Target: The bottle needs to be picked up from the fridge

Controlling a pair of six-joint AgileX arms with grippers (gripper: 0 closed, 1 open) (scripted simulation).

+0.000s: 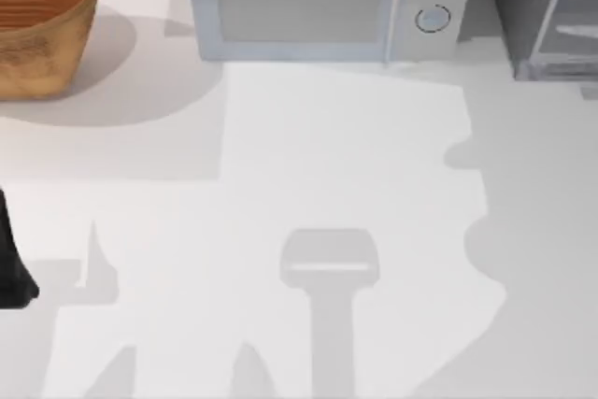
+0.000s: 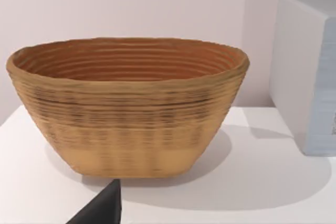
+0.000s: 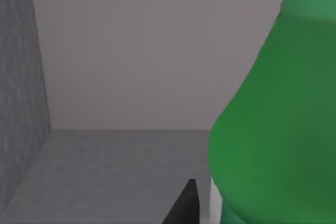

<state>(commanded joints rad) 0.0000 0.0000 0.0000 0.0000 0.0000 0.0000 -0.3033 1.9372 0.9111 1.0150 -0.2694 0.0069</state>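
The bright green bottle [image 3: 273, 129] looms very close in the right wrist view, standing on the grey floor inside the fridge [image 3: 121, 166], with grey walls behind and beside it. A dark part of my right gripper [image 3: 185, 205] sits right beside the bottle's lower body; whether it grips the bottle is hidden. From above, the dark grey fridge [image 1: 533, 7] stands at the table's back right corner, its pale-framed door panel [image 1: 572, 30] angled outward. My left gripper [image 1: 11, 273] stays parked at the table's left edge.
A woven brown basket [image 1: 42, 21] stands at the back left, seen close in the left wrist view as basket [image 2: 128, 108]. A light grey microwave [image 1: 322, 2] with two round knobs sits at the back middle, between basket and fridge.
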